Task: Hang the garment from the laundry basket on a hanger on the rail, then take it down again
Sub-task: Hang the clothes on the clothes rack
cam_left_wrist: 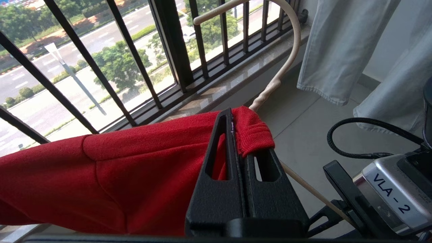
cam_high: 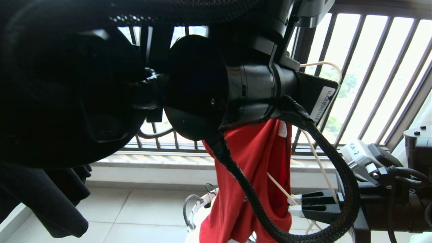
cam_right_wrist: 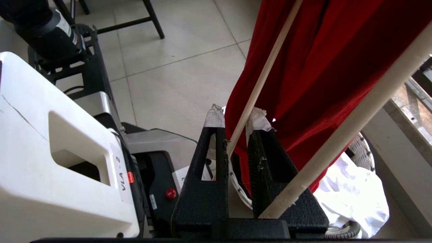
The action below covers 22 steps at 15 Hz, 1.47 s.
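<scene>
Mid-dressing: the red T-shirt is going onto the hanger, it isn't on the rail yet

The left gripper (cam_left_wrist: 241,135) is clenched on the ribbed neck edge of the garment (cam_high: 256,162) — the shirt hangs off it in the air in front of the black window railing (cam_left_wrist: 168,60), its lower end dropping toward the laundry basket (cam_right_wrist: 362,148) on the floor. The right gripper (cam_right_wrist: 234,135) is clamped on a thin bar of the hanger (cam_left_wrist: 290,50), whose hook curls up just past the collar. The rail itself isn't in view in any picture. It looks like the threading step — next the hanger arm probably has to slide further into the neck opening, with the left claw holding the collar taut so the fabric doesn't bunch or slip off the end.
</scene>
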{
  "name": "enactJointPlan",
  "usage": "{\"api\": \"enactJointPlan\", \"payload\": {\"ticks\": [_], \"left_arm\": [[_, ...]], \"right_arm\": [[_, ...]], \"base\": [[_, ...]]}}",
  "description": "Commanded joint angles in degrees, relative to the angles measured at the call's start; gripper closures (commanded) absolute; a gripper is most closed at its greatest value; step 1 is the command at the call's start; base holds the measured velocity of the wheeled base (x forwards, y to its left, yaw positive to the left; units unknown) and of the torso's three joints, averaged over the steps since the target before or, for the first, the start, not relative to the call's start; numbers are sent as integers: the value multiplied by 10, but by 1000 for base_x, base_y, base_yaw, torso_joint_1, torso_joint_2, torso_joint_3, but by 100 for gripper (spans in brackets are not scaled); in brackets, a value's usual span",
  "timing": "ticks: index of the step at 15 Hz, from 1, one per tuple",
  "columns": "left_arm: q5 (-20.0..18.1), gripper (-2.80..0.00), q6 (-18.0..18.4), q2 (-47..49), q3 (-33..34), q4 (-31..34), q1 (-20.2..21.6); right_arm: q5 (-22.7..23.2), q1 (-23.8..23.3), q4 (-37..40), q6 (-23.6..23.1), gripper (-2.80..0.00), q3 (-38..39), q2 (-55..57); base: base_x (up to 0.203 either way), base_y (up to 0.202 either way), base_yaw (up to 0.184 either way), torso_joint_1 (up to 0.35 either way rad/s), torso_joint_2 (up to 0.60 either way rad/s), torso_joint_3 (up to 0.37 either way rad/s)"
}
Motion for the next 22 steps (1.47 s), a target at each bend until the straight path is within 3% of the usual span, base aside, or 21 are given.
{"api": "enactJointPlan", "payload": {"ticks": [1, 8, 14, 22], "left_arm": [[1, 0, -12, -14, -6, 33, -22], [2, 0, -17, -11, -7, 36, -44], [4, 0, -13, -1, -33, 37, -37], [3, 0, -20, 17, -58, 61, -43]], "right_arm": [[2, -5, -3, -1, 0, -2, 13], [5, -6, -5, 6, 0, -3, 10], [44, -5, -23, 28, 0, 2, -10], [45, -6, -24, 31, 0, 1, -15]], "base": [[0, 0, 0, 0, 0, 0], [0, 0, 0, 0, 0, 0], [0, 0, 0, 0, 0, 0], [0, 0, 0, 0, 0, 0]]}}
